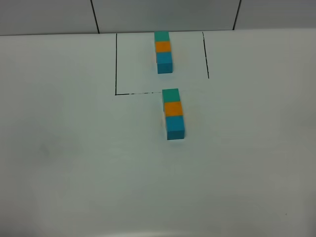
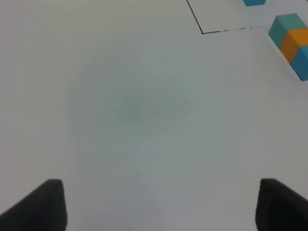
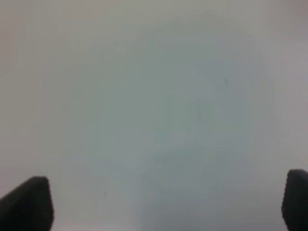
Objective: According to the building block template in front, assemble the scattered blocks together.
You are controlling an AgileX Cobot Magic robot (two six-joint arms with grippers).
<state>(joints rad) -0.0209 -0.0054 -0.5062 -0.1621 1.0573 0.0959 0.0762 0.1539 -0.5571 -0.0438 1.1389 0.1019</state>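
Note:
The building block template point(image 1: 163, 52), a teal, orange and blue row, lies at the back inside a thin black-lined rectangle point(image 1: 116, 64). Just in front of it the three blocks stand touching in one row in the same colour order: teal-green point(image 1: 171, 95), orange point(image 1: 173, 108), blue point(image 1: 175, 126). This row also shows at the edge of the left wrist view point(image 2: 293, 43). Neither arm shows in the exterior view. My left gripper point(image 2: 159, 207) is open and empty over bare table, away from the row. My right gripper point(image 3: 161, 204) is open and empty over bare table.
The table point(image 1: 74, 163) is plain white. A grey tiled wall point(image 1: 49, 15) rises behind its back edge. A corner of the black line point(image 2: 202, 32) and a bit of the template's blue cube point(image 2: 253, 2) show in the left wrist view.

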